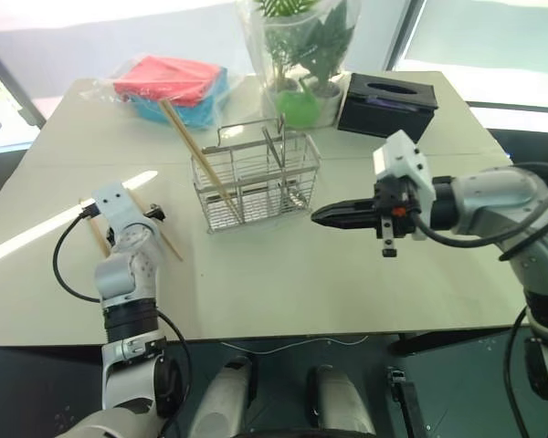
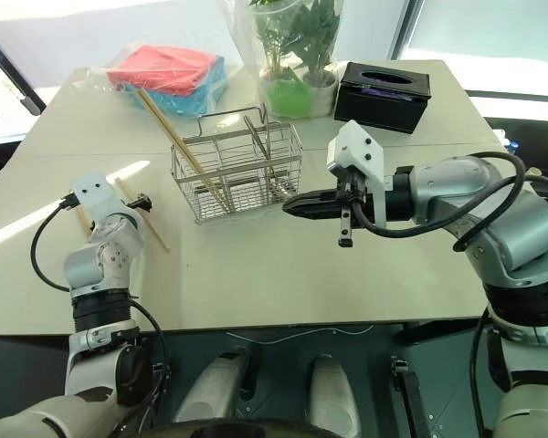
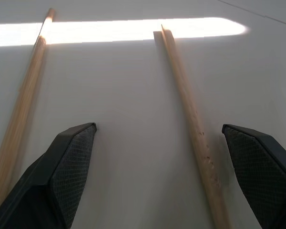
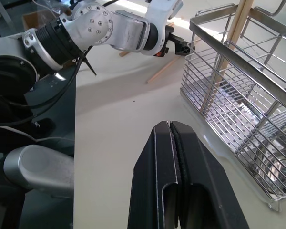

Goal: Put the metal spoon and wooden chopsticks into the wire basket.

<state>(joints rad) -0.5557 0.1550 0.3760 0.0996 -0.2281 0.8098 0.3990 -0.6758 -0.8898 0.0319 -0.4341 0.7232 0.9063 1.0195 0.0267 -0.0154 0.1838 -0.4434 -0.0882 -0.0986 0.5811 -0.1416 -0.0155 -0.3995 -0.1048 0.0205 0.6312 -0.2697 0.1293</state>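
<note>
on the near left of the pale table the left gripper stands wide open over two wooden chopsticks lying flat, one between its fingers and one outside them, while the right gripper hovers pressed shut and empty just beside the wire basket. two chopsticks lean upright in the basket at mid-table; the metal spoon cannot be made out. beyond stand a red and blue bundle, a potted plant and a black tissue box, with bright windows behind.
</note>
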